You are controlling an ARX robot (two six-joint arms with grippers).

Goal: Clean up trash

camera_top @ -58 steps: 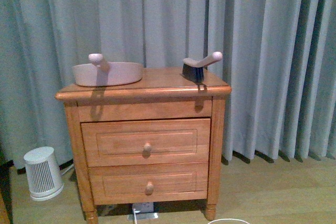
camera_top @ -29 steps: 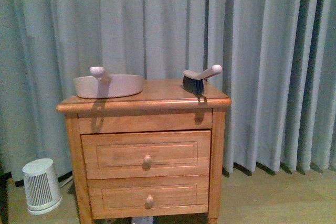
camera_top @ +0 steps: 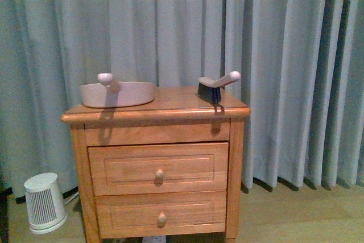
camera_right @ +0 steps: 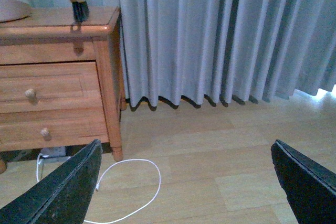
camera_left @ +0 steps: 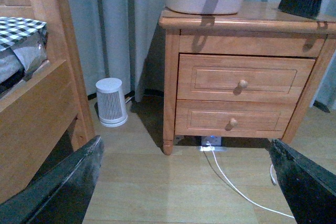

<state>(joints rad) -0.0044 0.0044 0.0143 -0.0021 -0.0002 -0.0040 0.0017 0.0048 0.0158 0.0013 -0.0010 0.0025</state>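
Trash unseen; white cable (camera_right: 159,178) wrist-views only.

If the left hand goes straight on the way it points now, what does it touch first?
Most likely the front of the nightstand, around its lower drawer. Between it and the open left hand lie floor and a white cable. Depth is unclear, so it might meet the floor first.
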